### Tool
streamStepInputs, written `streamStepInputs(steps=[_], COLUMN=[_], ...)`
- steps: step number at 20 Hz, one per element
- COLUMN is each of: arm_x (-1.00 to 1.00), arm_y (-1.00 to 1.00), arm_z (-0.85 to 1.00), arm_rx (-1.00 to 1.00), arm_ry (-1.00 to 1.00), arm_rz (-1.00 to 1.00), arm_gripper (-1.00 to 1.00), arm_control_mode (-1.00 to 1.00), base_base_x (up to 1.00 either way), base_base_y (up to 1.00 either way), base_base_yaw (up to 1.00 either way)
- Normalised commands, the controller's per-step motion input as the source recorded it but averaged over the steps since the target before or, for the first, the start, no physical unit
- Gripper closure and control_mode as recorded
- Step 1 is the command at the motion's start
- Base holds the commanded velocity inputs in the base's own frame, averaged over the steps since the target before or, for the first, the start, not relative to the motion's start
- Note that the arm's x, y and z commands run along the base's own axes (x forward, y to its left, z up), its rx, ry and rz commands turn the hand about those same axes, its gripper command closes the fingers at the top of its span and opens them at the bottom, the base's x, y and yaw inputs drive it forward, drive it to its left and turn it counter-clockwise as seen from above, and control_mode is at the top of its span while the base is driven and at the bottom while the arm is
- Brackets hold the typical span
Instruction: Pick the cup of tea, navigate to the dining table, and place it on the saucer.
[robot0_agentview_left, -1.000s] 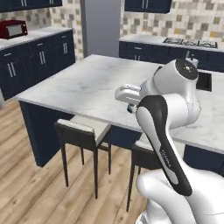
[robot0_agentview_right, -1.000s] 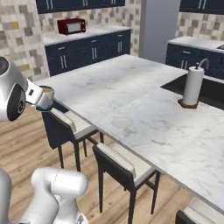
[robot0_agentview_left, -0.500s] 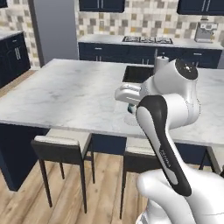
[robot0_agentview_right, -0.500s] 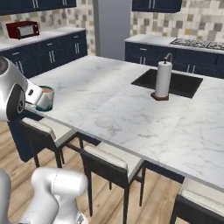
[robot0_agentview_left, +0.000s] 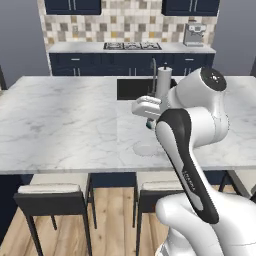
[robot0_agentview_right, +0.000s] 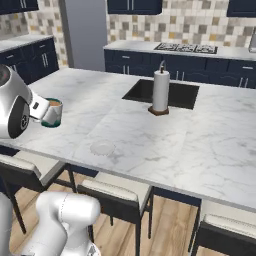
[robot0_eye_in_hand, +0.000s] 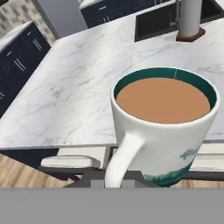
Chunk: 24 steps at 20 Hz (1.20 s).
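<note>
Item: cup of tea (robot0_eye_in_hand: 166, 131), white mug with teal pattern, filled near the brim; judged rigid, breakable and spill-prone, so best kept level. Location: clenched in the gripper (robot0_agentview_right: 46, 113) by its handle side, carried above the near edge of the dining table (robot0_agentview_right: 150, 145). Destination: saucer (robot0_agentview_right: 102, 148), lying ahead of and below the pincer.

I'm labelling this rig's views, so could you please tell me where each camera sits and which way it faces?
Left base view: behind the arm's left, looking forward and down over the table; the arm rises lower right.
Right base view: behind its right, same table; the arm stands at left, its gripper shut on the cup.
Hand view: on the hand, looking along the gripper past the cup at the table.
All three show the paper towel roll and sink.
</note>
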Motion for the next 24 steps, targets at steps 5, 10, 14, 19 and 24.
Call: streamStepInputs(steps=[5,10,14,19,24], arm_x=[0.00,0.12,0.52,0.33,0.24], arm_y=[0.00,0.04,0.27,0.28,0.19], arm_z=[0.00,-0.01,-0.21,-0.42,-0.46], arm_rx=[0.00,0.00,-0.02,-0.03,0.00], arm_ry=[0.00,0.00,-0.05,-0.15,-0.09], arm_rz=[0.00,-0.06,-0.29,-0.26,-0.23], arm_gripper=[1.00,1.00,1.00,1.00,1.00], arm_control_mode=[1.00,-1.00,-1.00,-1.00,-1.00], base_base_x=[0.59,0.48,0.00,0.00,0.00], base_base_y=[0.22,0.19,0.00,0.00,0.00], base_base_yaw=[-0.36,-0.29,0.00,0.00,0.00])
